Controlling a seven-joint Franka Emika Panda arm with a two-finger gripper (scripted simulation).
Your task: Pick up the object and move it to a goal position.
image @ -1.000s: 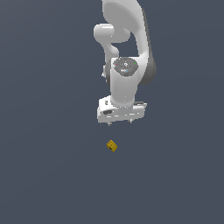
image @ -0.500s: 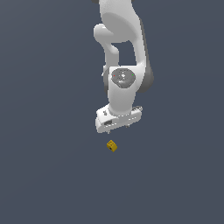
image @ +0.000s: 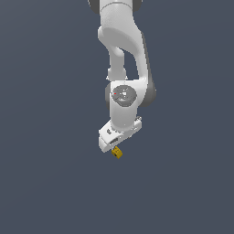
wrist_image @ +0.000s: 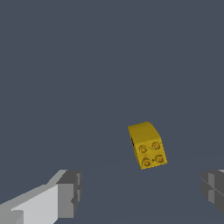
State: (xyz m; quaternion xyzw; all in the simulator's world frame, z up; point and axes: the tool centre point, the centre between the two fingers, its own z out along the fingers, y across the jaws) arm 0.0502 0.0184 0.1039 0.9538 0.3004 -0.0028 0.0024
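The object is a tiny mustard-yellow block (image: 117,152) lying on the dark grey floor. In the wrist view the block (wrist_image: 147,145) shows a face with several small round studs. My white gripper (image: 113,147) hangs just above it in the exterior view, with the hand tilted and partly covering it. In the wrist view the gripper (wrist_image: 142,194) is open. One grey fingertip (wrist_image: 70,194) and the other fingertip (wrist_image: 213,189) stand wide apart. The block lies beyond them, roughly between their lines, touching neither.
The floor (image: 45,183) is a plain dark grey surface with no other objects in view. The white arm (image: 123,55) rises above the gripper to the picture's top edge.
The arm has come down and forward. The gripper, which was well above the block, now hangs right over it. The block has not moved.
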